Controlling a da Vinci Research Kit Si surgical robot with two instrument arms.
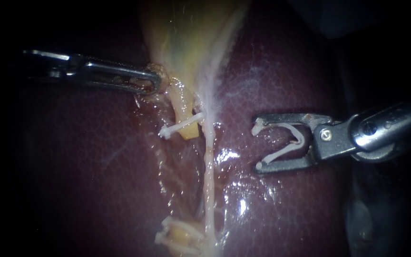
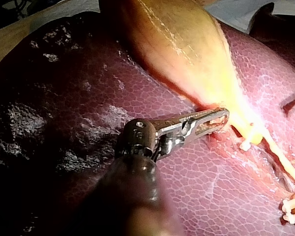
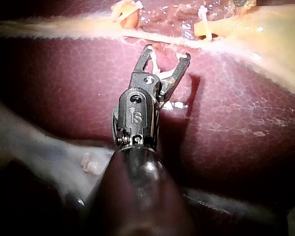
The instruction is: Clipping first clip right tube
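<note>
You have two instruments in view. Your left instrument (image 1: 154, 82) comes in level, and its jaws are closed on the lower edge of the gallbladder (image 1: 186, 33), with reddish tissue showing through the slot in the jaw. Its shaft fades into the dark, so little of it can be made out.

Two tubes run down from the gallbladder over the liver (image 1: 72, 166). The left one shows as a short yellow stump crossed by one white clip (image 1: 181, 125). Lower down, a second yellow piece carries a cluster of clips (image 1: 177, 235). These look like two, but the view's lower edge cuts them off and you cannot count them surely. Just beside these runs the right tube (image 1: 209, 162), a thin pale strand that passes out of sight at the bottom.

Your right instrument (image 1: 258, 146) stands apart from the right tube, over bare liver. Its jaws are spread wide and face the tube, and one white loaded clip (image 1: 284, 152) is seated between them. That clip touches no tissue.
</note>
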